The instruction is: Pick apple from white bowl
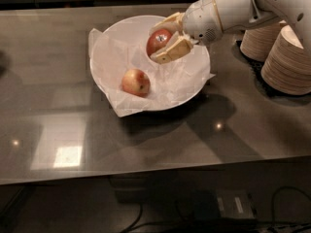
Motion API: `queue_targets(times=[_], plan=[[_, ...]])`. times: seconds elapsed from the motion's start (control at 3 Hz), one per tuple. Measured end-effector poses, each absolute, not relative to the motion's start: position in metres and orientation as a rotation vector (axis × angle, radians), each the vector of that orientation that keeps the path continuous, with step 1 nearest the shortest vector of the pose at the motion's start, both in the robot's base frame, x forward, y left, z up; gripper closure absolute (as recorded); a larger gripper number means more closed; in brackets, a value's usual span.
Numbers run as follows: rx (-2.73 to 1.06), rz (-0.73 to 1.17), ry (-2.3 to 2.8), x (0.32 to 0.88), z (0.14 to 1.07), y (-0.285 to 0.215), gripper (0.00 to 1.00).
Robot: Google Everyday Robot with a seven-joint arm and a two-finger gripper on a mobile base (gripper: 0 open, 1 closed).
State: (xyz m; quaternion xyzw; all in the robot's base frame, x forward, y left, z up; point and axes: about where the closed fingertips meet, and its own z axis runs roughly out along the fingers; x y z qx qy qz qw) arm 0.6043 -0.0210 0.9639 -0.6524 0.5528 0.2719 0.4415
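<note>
Gripper (163,39) over far side of white bowl (127,23), fingers clamped on apple (158,41), one pad above it, one below. I read apple as dark red and glossy, small sticker facing camera. It seems clear of crinkled paper lining (112,57), though angle leaves me unsure. Paler yellow-red apple (135,82) rests low in bowl, apart from gripper. Bowl sits on grey table (73,130); beige paper bowl stacks (286,62) near arm.
</note>
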Motion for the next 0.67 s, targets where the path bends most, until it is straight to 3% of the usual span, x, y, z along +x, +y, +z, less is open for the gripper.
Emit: queue_targets(times=[0.67], plan=[[-1.596,0.801,1.324,0.5908,0.9764,-0.0217,1.0]])
